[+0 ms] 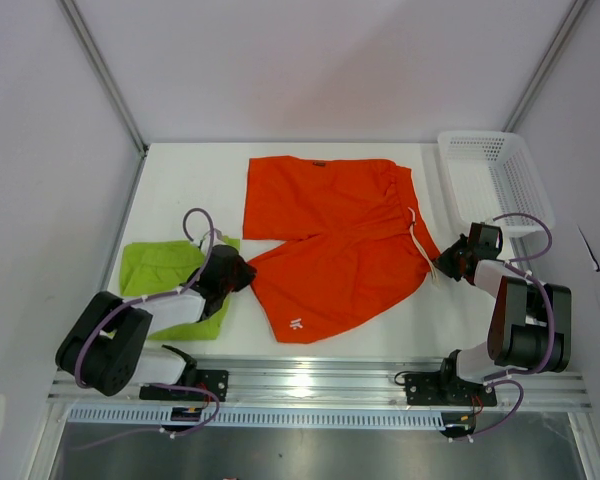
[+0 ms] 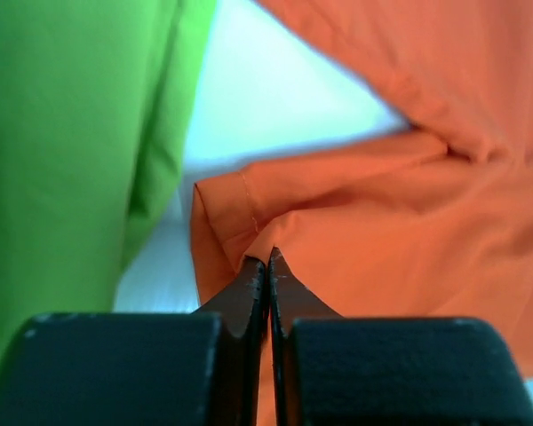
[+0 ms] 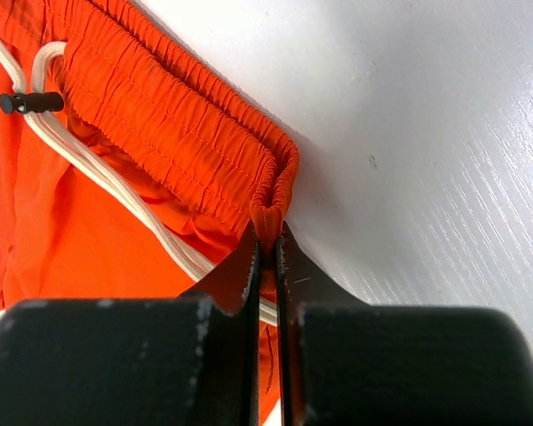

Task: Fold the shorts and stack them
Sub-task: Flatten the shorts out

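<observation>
A pair of bright orange-red soft cloth shorts (image 1: 325, 235) is spread flat in the middle of the white table (image 1: 400, 335), with the gathered waistband turned to the right and the two legs to the left. A small white logo (image 1: 296, 324) is printed near the hem of the near leg. A pair of lime green soft cloth shorts (image 1: 160, 270) is laid at the left side of the table, partly covered by the left arm. In the left wrist view a strip of bare table is seen between the lime green shorts and the orange-red shorts.

The left gripper (image 1: 242, 272) is lowered at the left corner of the near leg. Its fingers are pressed together, and the hemmed corner of the orange-red shorts is pinched at their tips (image 2: 268, 266).

The right gripper (image 1: 446, 262) is set at the near right corner of the waistband. Its fingers are closed tight, and the folded end of the elastic waistband (image 3: 204, 151) is caught between them (image 3: 268, 244). A white drawstring (image 3: 98, 169) with a black cord stopper (image 3: 31, 102) is seen lying on the cloth beside that grip.

A white plastic mesh basket (image 1: 500, 175) is placed at the far right of the table, apart from both pairs.
</observation>
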